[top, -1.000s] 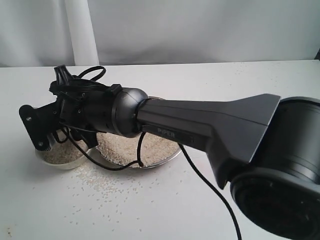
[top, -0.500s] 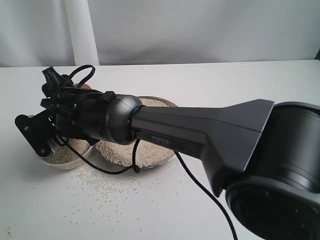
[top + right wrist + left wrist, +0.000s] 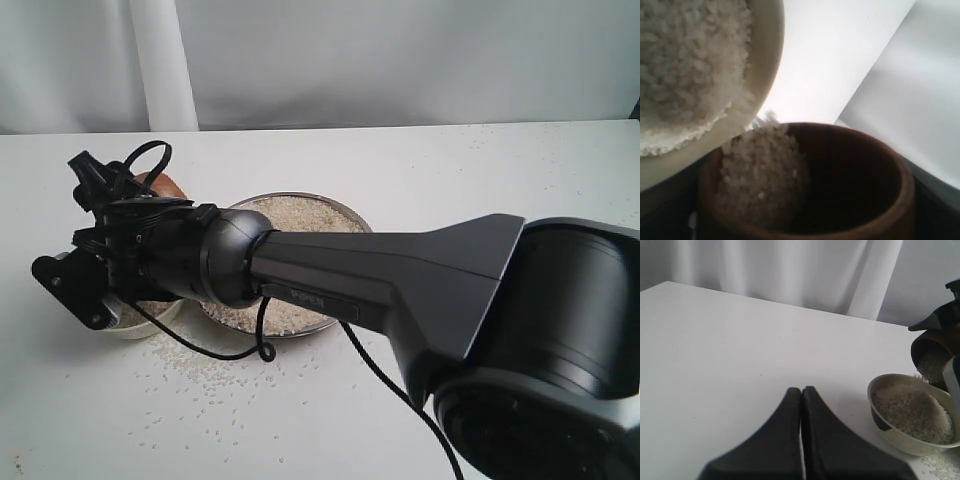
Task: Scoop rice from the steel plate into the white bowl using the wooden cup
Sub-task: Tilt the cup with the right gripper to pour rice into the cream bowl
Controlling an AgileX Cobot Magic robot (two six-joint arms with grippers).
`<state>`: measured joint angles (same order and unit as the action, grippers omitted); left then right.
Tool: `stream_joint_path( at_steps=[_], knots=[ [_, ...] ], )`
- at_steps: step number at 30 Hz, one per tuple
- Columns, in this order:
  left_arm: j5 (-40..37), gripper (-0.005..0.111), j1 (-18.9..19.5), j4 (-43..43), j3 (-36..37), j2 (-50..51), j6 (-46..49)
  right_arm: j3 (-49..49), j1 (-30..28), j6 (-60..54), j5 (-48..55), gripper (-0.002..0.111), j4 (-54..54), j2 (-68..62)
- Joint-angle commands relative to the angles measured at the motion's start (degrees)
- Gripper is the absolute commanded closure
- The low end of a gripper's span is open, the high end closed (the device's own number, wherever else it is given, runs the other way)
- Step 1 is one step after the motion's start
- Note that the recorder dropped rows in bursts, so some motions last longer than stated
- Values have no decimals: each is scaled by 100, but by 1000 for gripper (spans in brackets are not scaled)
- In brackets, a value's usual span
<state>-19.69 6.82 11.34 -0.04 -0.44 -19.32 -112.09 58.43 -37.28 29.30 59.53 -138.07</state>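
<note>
The steel plate (image 3: 300, 196) holds a flat bed of rice (image 3: 300, 228). My right gripper (image 3: 140, 192) reaches far left and is shut on the wooden cup (image 3: 166, 185), which is tilted over the white bowl (image 3: 135, 326). In the left wrist view the cup (image 3: 935, 356) leans mouth-down at the rim of the bowl (image 3: 900, 440), with grains at its lip. The right wrist view looks into the cup (image 3: 875, 165): rice (image 3: 760, 175) is heaped at its lower side, touching the bowl's rim (image 3: 765, 75). My left gripper (image 3: 801, 390) is shut and empty, apart from the bowl.
Loose grains (image 3: 200, 385) lie scattered on the white table in front of the bowl and plate. My right arm (image 3: 400, 260) spans the view from the right, and its cable (image 3: 380, 370) hangs over the table. A white curtain backs the table.
The right arm has swung further left and rolled its wrist, tipping the cup more steeply over the bowl. More of the plate shows behind the arm.
</note>
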Motion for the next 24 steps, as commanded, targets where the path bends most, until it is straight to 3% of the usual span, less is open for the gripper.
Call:
stream_joint_path(
  at_steps=[1, 24],
  knots=[
    [38, 107, -6, -28, 4, 44, -13, -39, 27, -25, -4, 108, 191, 53],
    [38, 107, -6, -28, 4, 44, -13, -39, 38, -795, 32, 108, 302, 53]
  ],
)
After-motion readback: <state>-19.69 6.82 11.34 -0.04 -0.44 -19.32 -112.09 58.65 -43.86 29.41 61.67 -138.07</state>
